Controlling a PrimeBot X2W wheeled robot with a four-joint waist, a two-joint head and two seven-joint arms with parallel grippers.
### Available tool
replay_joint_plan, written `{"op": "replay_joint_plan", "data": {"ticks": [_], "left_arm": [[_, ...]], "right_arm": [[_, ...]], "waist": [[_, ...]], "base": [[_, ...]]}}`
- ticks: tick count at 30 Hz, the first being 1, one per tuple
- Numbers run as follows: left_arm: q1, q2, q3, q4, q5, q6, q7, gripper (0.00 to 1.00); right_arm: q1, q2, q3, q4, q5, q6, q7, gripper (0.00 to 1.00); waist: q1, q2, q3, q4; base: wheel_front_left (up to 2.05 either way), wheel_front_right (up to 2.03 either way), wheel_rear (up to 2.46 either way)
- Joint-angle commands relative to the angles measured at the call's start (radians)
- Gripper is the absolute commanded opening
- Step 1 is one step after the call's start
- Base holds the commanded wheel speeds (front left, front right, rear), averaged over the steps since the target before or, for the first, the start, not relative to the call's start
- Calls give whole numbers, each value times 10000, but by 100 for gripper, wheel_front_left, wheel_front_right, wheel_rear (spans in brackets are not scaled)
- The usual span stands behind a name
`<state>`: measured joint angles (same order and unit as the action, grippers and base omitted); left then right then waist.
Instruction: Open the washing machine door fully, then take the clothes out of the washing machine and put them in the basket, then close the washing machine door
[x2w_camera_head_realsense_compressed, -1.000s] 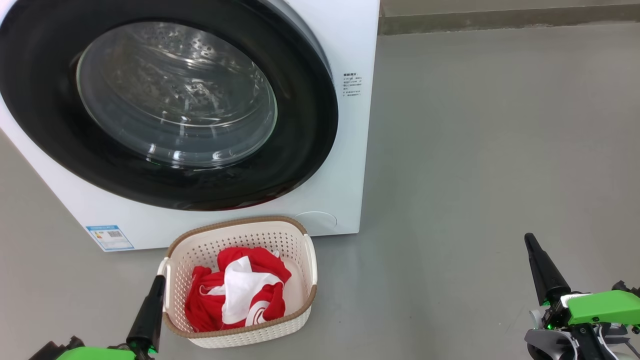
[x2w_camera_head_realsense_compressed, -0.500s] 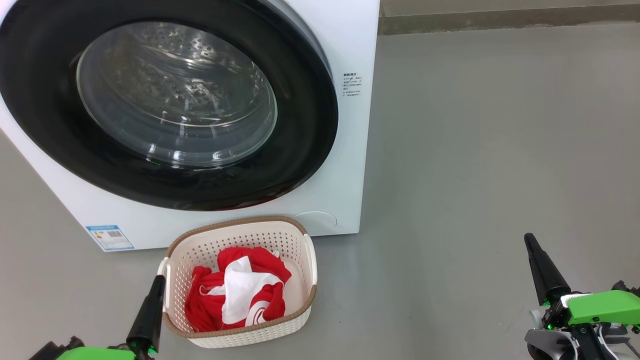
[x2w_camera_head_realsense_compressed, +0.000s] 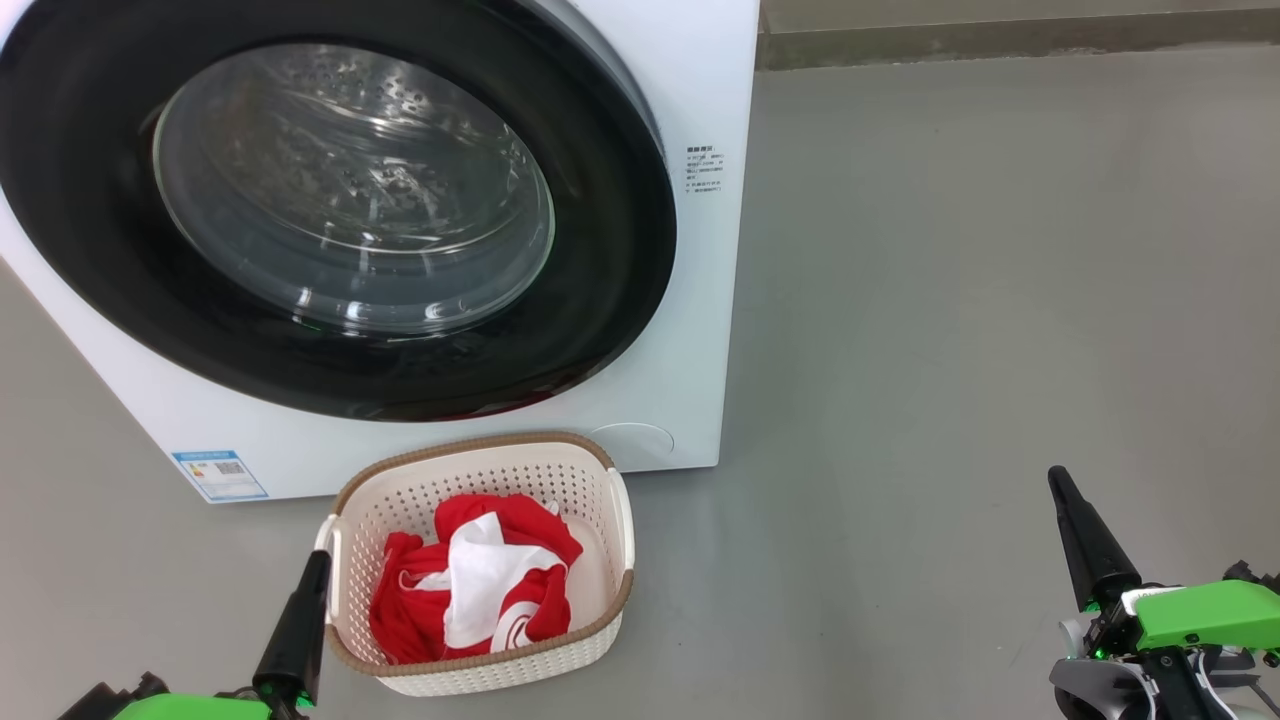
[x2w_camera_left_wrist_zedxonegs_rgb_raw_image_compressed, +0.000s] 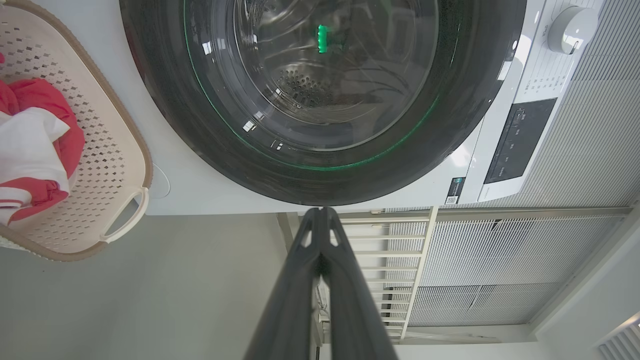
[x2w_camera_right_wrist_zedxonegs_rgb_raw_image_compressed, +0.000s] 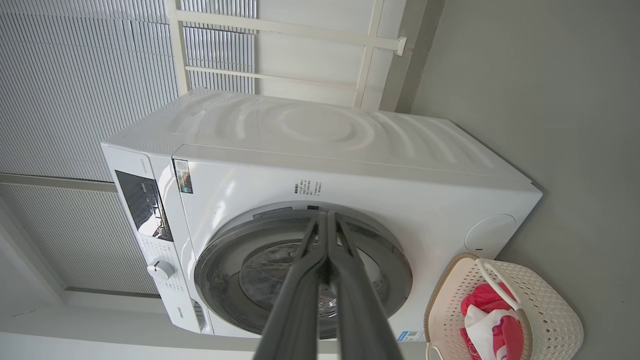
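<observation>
The washing machine door (x2w_camera_head_realsense_compressed: 610, 260), a wide glossy black rim around a bulging clear glass bowl, lies shut against the white washing machine (x2w_camera_head_realsense_compressed: 705, 90), above and ahead of both pincers. The cream perforated basket (x2w_camera_head_realsense_compressed: 600, 470), brown-rimmed, stands on the grey floor (x2w_camera_head_realsense_compressed: 950, 300) and holds the crumpled red-and-white clothes (x2w_camera_head_realsense_compressed: 470, 585). The basket's handle is just right of the left pincer (x2w_camera_head_realsense_compressed: 319, 562), which is pressed together and empty. The right pincer (x2w_camera_head_realsense_compressed: 1060, 488), likewise pressed together and empty, has the basket well off to its left.
</observation>
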<state>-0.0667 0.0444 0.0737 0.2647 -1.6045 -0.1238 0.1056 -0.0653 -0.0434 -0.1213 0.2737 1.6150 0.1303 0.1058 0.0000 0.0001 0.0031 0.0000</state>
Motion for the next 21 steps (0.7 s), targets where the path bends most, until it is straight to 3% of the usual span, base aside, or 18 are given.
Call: {"op": "replay_joint_plan", "data": {"ticks": [1, 21], "left_arm": [[-410, 87, 370, -200, -66, -69, 52, 0], [-411, 79, 381, -200, -57, -69, 61, 0]], "right_arm": [[-419, -120, 140, -293, -11, 4, 22, 0], [-421, -107, 120, -292, -27, 4, 38, 0]], "waist": [[0, -1, 0, 0], [0, -1, 0, 0]], "base": [[0, 0, 0], [0, 0, 0]]}}
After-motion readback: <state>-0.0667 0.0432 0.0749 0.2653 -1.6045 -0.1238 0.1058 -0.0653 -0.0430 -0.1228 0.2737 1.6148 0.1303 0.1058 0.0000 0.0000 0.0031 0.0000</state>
